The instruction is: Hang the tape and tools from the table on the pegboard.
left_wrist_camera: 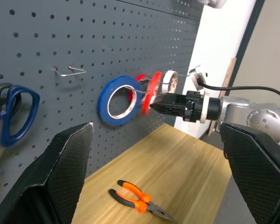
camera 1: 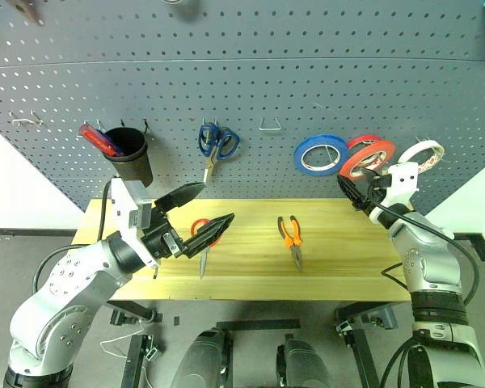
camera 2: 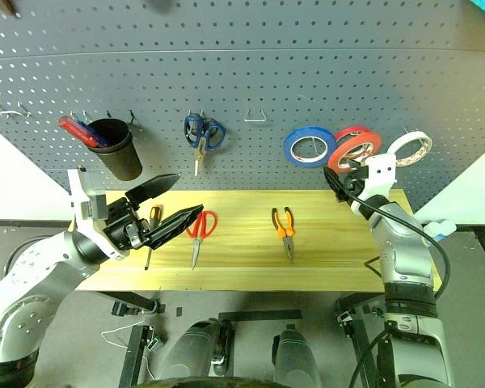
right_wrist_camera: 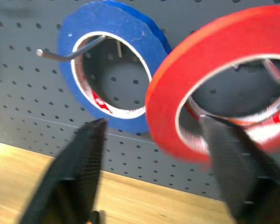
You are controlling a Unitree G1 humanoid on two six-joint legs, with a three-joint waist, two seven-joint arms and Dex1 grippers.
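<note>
Hanging on the pegboard [camera 1: 250, 73] at 2 o'clock: red tape [camera 1: 367, 158], right gripper [right_wrist_camera: 151, 154] spread apart beside it. Left gripper [camera 1: 206, 212] gaped empty. Table [camera 1: 339, 259] held red-handled scissors [camera 2: 200, 230], small pliers [camera 1: 290, 237], screwdriver [camera 2: 152, 226].

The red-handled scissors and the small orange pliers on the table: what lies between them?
Nothing: in the left eye view, only bare table wood separates the red-handled scissors from the small pliers.
</note>
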